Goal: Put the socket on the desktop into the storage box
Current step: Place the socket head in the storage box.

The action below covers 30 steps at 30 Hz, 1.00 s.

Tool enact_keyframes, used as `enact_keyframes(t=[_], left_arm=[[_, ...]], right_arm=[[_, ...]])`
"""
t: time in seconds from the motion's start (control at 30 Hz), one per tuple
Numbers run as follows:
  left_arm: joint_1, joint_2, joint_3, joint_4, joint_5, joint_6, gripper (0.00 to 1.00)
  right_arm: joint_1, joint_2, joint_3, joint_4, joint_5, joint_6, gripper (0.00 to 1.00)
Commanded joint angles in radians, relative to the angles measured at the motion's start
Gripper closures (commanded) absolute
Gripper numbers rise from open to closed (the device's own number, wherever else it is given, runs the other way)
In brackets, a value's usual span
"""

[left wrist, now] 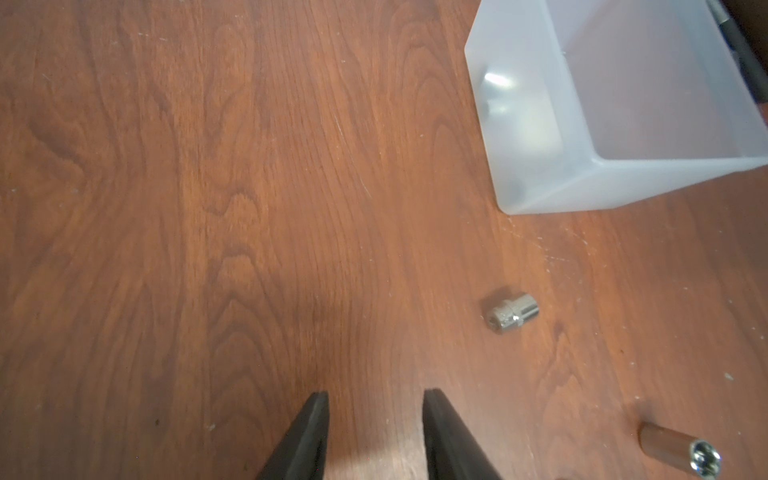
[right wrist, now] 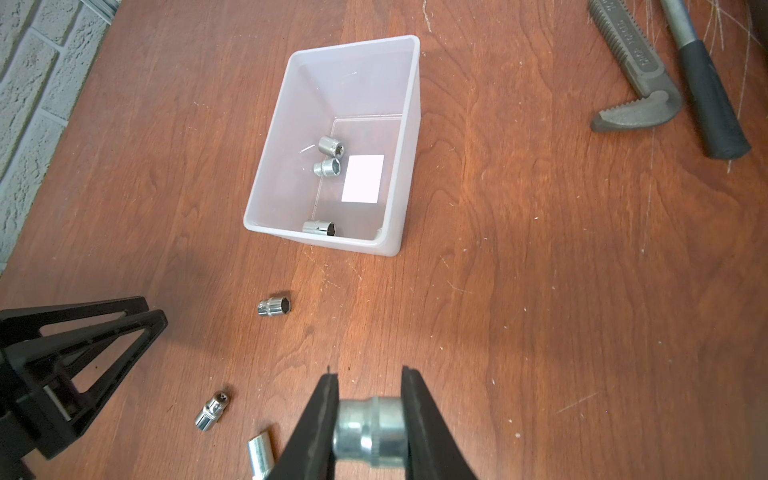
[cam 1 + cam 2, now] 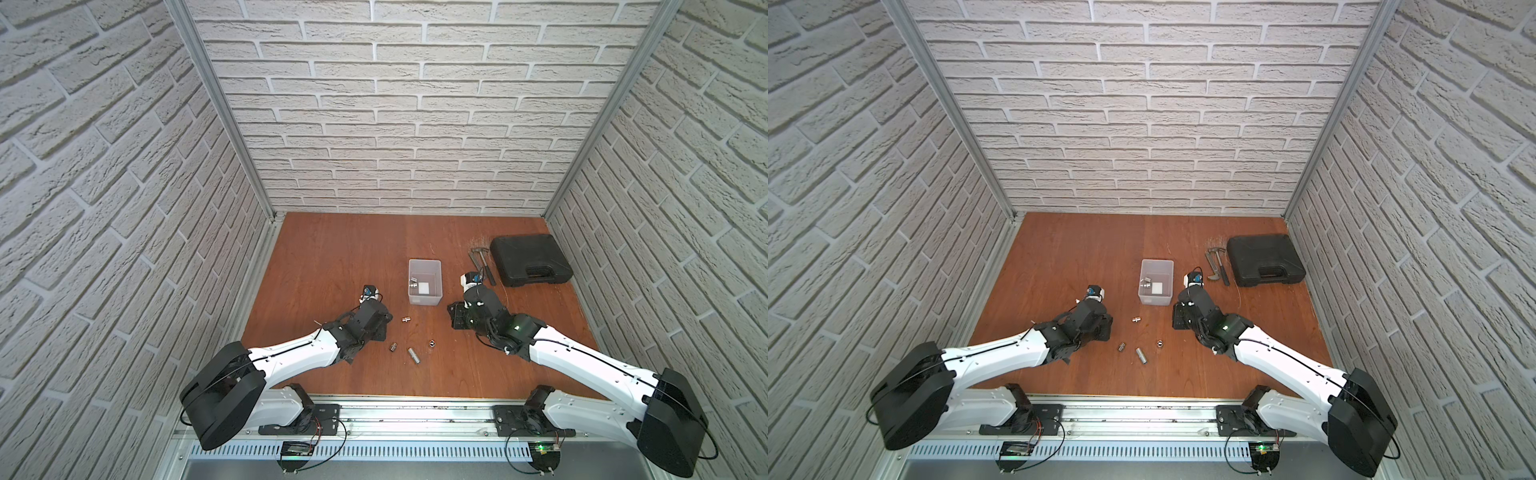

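Note:
My right gripper (image 2: 370, 374) is shut on a chrome socket (image 2: 370, 432), held well above the reddish-brown desktop (image 3: 353, 257). The pale storage box (image 2: 409, 145) stands beyond it with three sockets (image 2: 328, 168) beside a white square mark. Loose sockets lie on the desktop: a short one (image 2: 274, 306) nearest the box, a small one (image 2: 212, 409) and a long one (image 2: 259, 455). My left gripper (image 1: 376, 395) is open over bare wood, to the left of the short socket (image 1: 512, 312). In both top views the storage box (image 3: 424, 282) sits between the arms.
A black plastic case (image 3: 530, 259) lies at the back right. A pipe wrench (image 2: 636, 83) and a hammer (image 2: 706, 104) lie between that case and the box. Brick-patterned walls close in the desktop on three sides.

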Motion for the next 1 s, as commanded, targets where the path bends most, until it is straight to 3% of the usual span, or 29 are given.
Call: enact_keyframes(t=[0.0,0.97], left_arm=[[-0.006,0.005,-0.012,0.034,-0.009,-0.006,0.57],[-0.007,-0.064,0.001,-0.002,-0.006,0.005,0.56]], right_arm=[[-0.014,-0.012,0.033,0.016,-0.017,-0.015,0.98],[-0.071,0.101,0.117,0.048,-0.146,-0.008,0.98]])
